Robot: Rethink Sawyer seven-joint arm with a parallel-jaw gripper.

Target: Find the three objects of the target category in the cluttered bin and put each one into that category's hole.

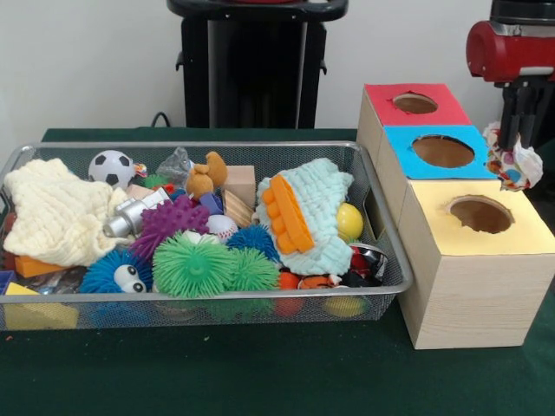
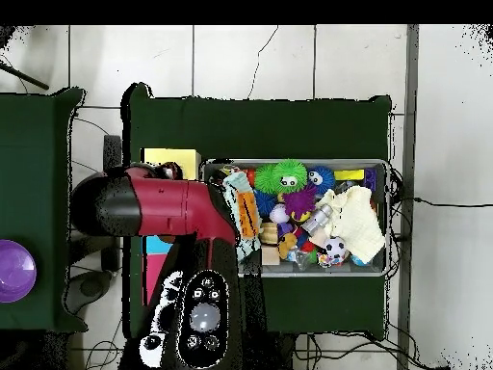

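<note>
My gripper (image 1: 518, 137) hangs at the right, beside the wooden box, level with the blue hole (image 1: 443, 151). It is shut on a small patterned cloth (image 1: 513, 163) that dangles from its fingers past the box's right edge. A red hole (image 1: 415, 103) lies farthest back. In the wire bin (image 1: 208, 296) a cream cloth (image 1: 56, 212) lies at the left and a mint knitted cloth (image 1: 316, 212) at the right. In the overhead view the red arm (image 2: 154, 204) hides the gripper and most of the box.
The bin also holds spiky rubber balls (image 1: 192, 267), a soccer ball (image 1: 111, 167), a yellow ball (image 1: 349, 221), wooden blocks (image 1: 239, 184) and a stuffed toy (image 1: 206, 175). A purple bowl (image 2: 14, 270) sits on a side table.
</note>
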